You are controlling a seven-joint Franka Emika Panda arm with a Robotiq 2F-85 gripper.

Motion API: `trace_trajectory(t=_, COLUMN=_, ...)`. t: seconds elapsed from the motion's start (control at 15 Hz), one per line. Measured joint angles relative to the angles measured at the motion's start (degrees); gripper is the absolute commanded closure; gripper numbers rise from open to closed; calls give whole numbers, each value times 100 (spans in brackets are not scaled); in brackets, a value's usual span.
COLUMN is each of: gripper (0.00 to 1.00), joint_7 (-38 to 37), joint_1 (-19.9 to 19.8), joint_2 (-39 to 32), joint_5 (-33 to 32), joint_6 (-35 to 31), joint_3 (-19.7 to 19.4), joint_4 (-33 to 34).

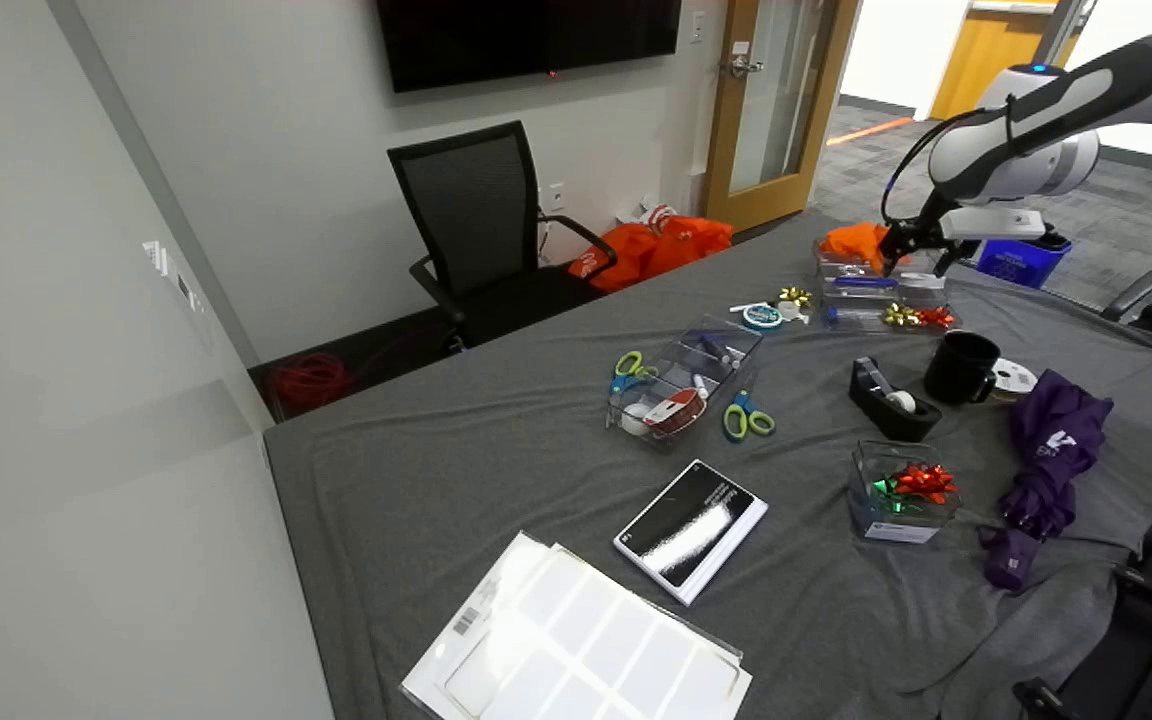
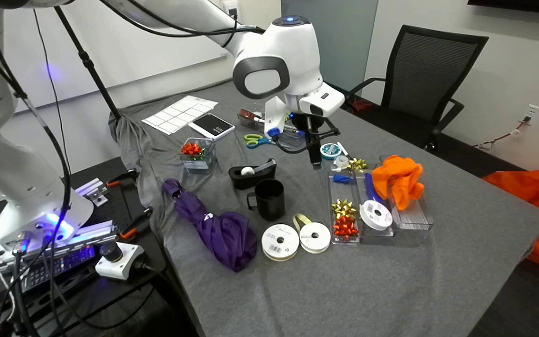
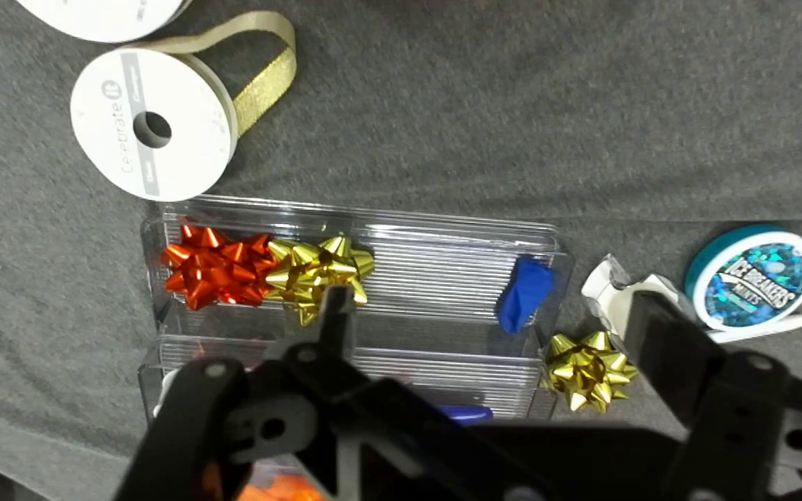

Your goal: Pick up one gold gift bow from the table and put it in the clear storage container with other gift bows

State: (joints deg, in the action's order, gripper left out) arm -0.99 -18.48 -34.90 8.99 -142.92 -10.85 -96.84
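The pincer [image 3: 495, 316] hangs, jaws apart; a gold bow [image 3: 590, 371] lies below it on the table [image 3: 512, 125]; the box [image 2: 198, 164] stands well away.

In an exterior view, the surface [image 2: 480, 220] is free from the clear trays [image 2: 415, 220] to its right corner. Between these and the clear storage container [image 2: 198, 166], the black mug [image 2: 271, 201] and tape dispenser [image 2: 259, 179] stand as obstacles.

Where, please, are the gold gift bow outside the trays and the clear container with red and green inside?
Gold gift bow [image 3: 589, 371]: wrist view, on its centre.
Clear container [image 1: 899, 532]: in an exterior view, on its labelled wall.
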Motion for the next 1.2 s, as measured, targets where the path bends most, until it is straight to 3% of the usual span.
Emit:
trace_trajectory(t=0.33, gripper=0, joint_7=-326, joint_1=-18, joint_2=-590, joint_5=-25, joint_6=424, joint_3=-112, joint_4=665)
trace_trajectory(t=1.2, gripper=0, joint_7=-724, joint_1=-218, joint_2=-2015, joint_5=-132, joint_6=498, joint_3=-307, joint_4=2186)
